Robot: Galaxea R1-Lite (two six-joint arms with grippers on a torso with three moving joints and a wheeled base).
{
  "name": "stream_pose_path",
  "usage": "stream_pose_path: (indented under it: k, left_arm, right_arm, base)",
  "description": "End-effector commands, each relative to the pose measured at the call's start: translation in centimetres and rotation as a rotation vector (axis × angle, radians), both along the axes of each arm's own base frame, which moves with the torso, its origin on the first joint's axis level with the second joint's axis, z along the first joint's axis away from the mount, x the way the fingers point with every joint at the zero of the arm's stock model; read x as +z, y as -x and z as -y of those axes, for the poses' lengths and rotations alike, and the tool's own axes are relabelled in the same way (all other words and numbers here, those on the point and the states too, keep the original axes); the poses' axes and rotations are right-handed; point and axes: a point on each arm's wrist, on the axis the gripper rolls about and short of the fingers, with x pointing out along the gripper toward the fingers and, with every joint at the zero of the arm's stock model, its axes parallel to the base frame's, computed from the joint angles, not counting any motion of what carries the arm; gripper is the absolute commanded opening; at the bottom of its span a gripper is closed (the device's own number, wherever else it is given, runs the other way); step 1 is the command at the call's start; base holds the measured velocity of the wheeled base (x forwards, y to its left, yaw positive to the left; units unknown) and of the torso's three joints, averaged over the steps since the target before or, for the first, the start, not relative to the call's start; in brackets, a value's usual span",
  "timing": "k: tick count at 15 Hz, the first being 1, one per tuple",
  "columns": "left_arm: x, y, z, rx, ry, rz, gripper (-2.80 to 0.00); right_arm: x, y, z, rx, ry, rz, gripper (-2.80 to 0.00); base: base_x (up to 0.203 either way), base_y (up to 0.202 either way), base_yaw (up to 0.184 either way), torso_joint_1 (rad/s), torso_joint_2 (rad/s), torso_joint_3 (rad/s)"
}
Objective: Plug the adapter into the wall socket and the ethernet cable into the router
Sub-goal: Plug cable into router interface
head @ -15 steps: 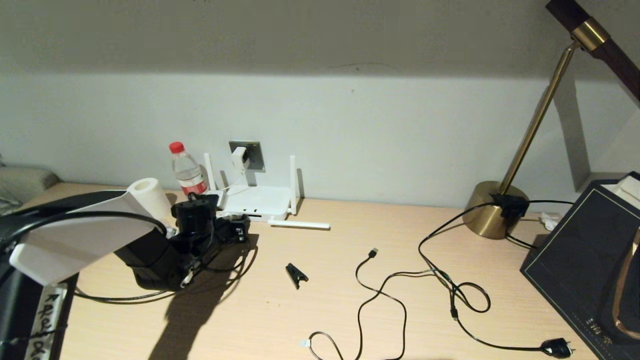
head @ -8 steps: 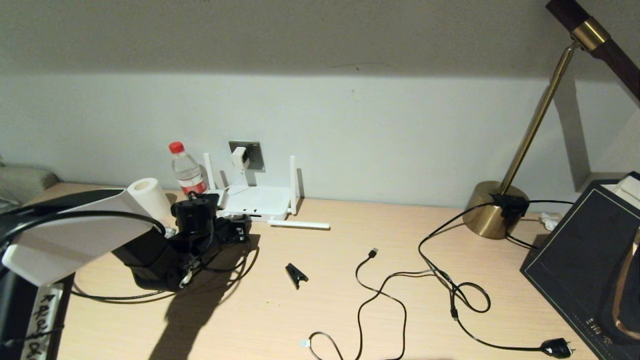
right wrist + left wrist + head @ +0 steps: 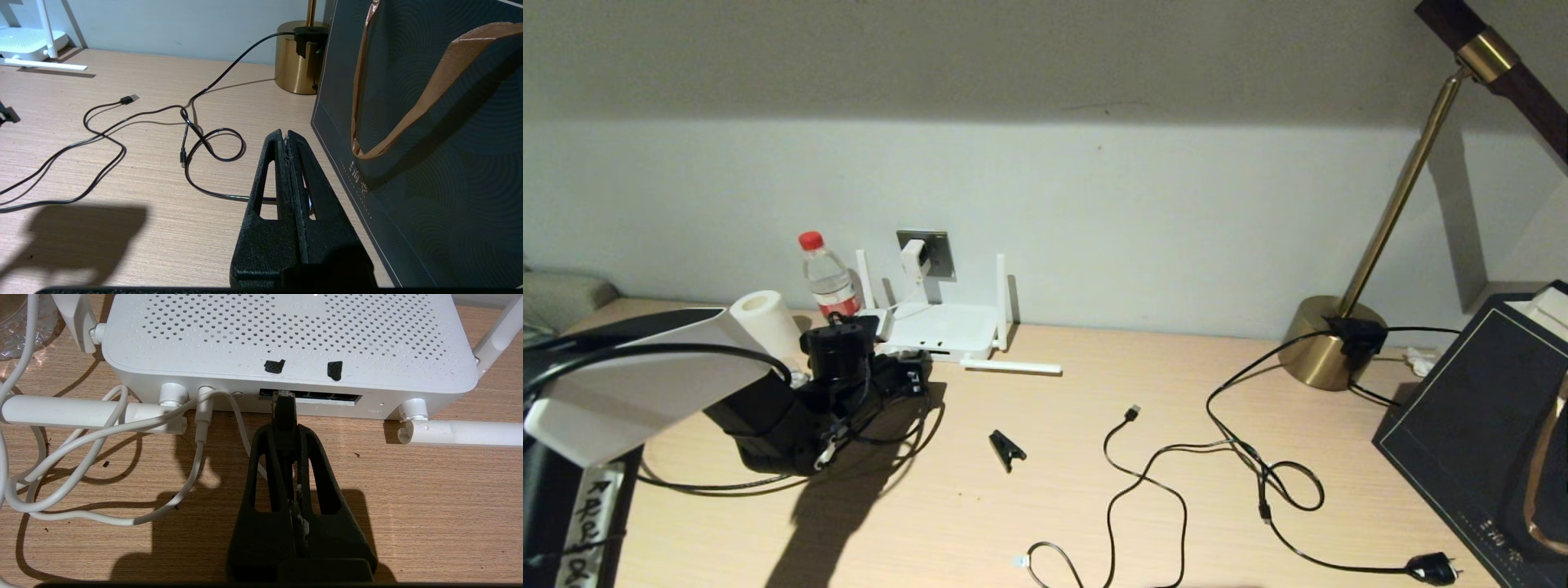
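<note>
The white router [image 3: 943, 327] lies against the wall, with two antennas upright and two flat on the desk. Above it, the white adapter [image 3: 913, 257] sits in the dark grey wall socket [image 3: 938, 249]. Its white cord [image 3: 200, 428] runs into the router's [image 3: 286, 335] port edge. My left gripper [image 3: 285, 428] is shut on the ethernet cable's plug end [image 3: 284, 406], whose tip touches the leftmost opening of the port row [image 3: 327, 397]. How deep the tip sits is hidden. The black ethernet cable [image 3: 727, 487] loops on the desk under my left arm. My right gripper [image 3: 284, 134] is shut and empty, low beside the bag.
A water bottle [image 3: 827, 282] and a tissue roll [image 3: 764, 320] stand left of the router. A black clip [image 3: 1006, 447], a thin USB cable [image 3: 1147, 478] and the lamp cord [image 3: 1433, 566] lie mid-desk. A brass lamp base [image 3: 1331, 341] and a dark bag [image 3: 1478, 425] stand right.
My left arm has edged slightly to the left, while its gripper stays at the router's port edge. Nothing else has moved.
</note>
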Motion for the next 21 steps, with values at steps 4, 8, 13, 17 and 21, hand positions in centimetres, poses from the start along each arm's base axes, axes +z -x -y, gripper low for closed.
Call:
stream_pose_path:
  k: [4, 8, 13, 17, 21]
  left_arm:
    - [-0.01, -0.09, -0.12, 0.003, 0.001, 0.006, -2.80]
    - [-0.22, -0.10, -0.19, 0.005, 0.001, 0.002, -2.80]
    - [-0.43, -0.15, -0.31, 0.008, 0.000, 0.000, -2.80]
    - [-0.43, -0.21, -0.76, 0.019, 0.000, 0.000, -2.80]
    - [-0.50, -0.23, -0.82, 0.019, 0.001, -0.002, -2.80]
  right_arm:
    - [-0.80, -0.24, 0.00, 0.001, 0.000, -0.030, -2.80]
    - [-0.80, -0.24, 0.00, 0.001, 0.000, -0.030, -2.80]
    - [-0.80, -0.24, 0.00, 0.001, 0.000, -0.030, -2.80]
    - [-0.80, -0.24, 0.00, 0.001, 0.000, -0.030, -2.80]
    - [-0.80, -0.24, 0.00, 0.001, 0.000, -0.030, -2.80]
  base:
    - [0.000, 0.000, 0.000, 0.000, 0.00, 0.000]
    - [0.000, 0.000, 0.000, 0.000, 0.00, 0.000]
    - [0.000, 0.000, 0.000, 0.000, 0.00, 0.000]
    - [0.000, 0.000, 0.000, 0.000, 0.00, 0.000]
    - [0.000, 0.000, 0.000, 0.000, 0.00, 0.000]
